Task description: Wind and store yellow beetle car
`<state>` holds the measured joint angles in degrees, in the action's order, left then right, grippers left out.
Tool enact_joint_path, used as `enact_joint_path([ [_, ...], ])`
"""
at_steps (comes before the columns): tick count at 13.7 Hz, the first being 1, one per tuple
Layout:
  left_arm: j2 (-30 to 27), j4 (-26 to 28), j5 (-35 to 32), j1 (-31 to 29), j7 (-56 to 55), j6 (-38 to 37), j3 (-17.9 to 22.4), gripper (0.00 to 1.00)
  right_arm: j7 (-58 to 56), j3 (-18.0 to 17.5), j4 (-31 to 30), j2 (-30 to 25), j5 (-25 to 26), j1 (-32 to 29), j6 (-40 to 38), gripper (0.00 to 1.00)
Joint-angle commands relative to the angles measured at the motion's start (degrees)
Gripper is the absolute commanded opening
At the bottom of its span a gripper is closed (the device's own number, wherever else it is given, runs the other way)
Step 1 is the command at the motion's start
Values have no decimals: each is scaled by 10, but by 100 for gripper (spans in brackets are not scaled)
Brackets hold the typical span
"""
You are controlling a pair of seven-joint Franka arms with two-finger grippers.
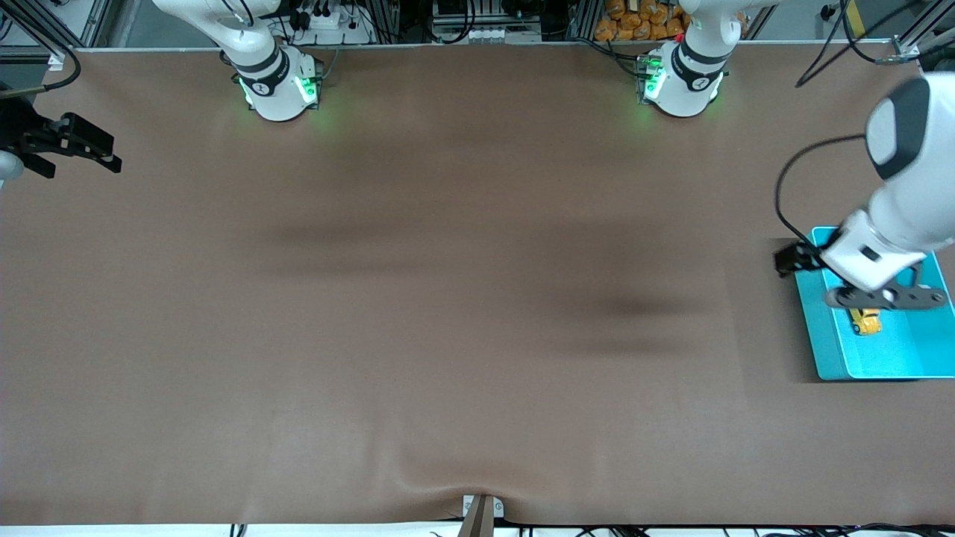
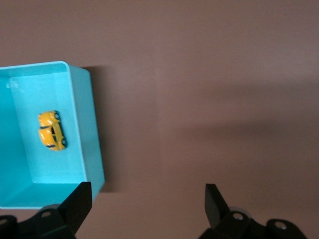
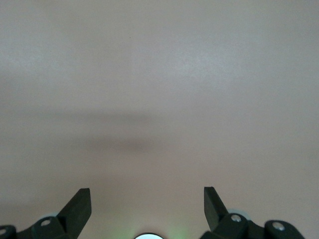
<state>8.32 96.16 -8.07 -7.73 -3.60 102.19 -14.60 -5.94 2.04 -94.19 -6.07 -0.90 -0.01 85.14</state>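
Yellow beetle car (image 2: 51,130) in teal bin (image 2: 92,144), ungripped

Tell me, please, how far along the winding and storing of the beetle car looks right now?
Storing looks done: the yellow beetle car lies inside the teal bin. Nothing is in hand: the left gripper is open above the bin's edge, and the right gripper waits open at its end of the table. Whether winding happened cannot be seen.

No readable text, labels, brand marks or numbers anywhere. The dark round marks on the two arm bases by the green lights are too small to make out, and the packets past the table edge show no legible print.
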Motion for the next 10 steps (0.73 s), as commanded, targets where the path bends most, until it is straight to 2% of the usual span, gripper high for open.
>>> enact_joint_path([
  [1,-64,11,31,47,2,-50,33,100,10,1,-9,-10,-5,1,6,100],
  [4,-95,-4,32,102,18,-100,71,100,10,1,-9,-10,-5,1,6,100],
  [7,-95,-47,51,119,37,-159,73,100,10,1,-9,-10,-6,1,6,100],
  [10,-95,-62,85,143,32,-160,106,100,10,1,-9,-10,-5,1,6,100],
])
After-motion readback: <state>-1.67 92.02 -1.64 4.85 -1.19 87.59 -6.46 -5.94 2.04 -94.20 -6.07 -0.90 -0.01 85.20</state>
